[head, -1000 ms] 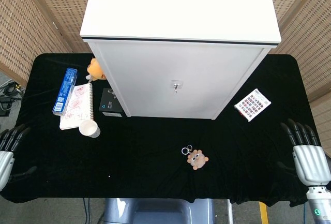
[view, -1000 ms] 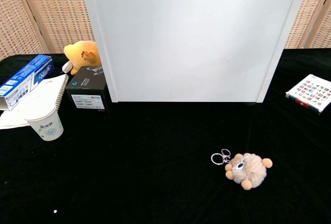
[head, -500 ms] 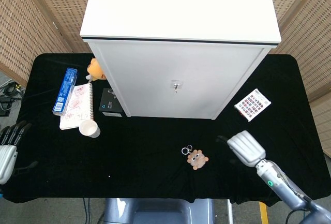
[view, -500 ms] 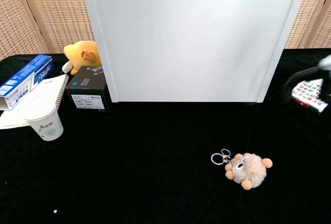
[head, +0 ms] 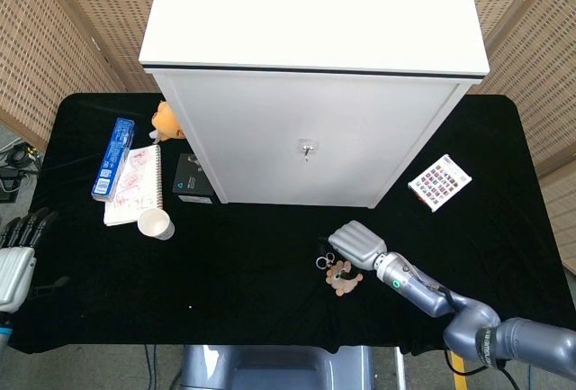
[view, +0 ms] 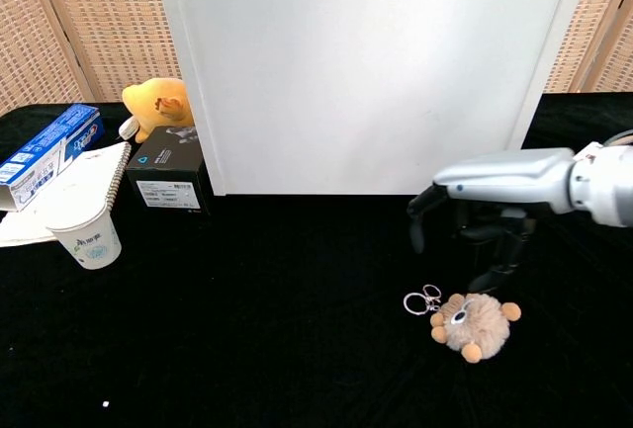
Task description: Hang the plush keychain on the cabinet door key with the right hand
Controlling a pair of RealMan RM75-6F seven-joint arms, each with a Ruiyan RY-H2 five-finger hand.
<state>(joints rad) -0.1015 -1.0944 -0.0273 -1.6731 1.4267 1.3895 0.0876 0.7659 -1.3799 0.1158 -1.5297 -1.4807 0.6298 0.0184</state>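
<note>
Our right hand (view: 495, 213) hovers just above the keychain (view: 473, 323), fingers spread and curled down, holding nothing. The keychain lies on the table in front of the cabinet (head: 306, 129), below its key (head: 307, 149). We judge it light and soft, best pinched near its metal ring (view: 422, 300).

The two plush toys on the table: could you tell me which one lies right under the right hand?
The brown plush keychain with metal rings, lying on the cloth under the right hand. The orange plush toy sits far off, beside the cabinet's left corner.
</note>
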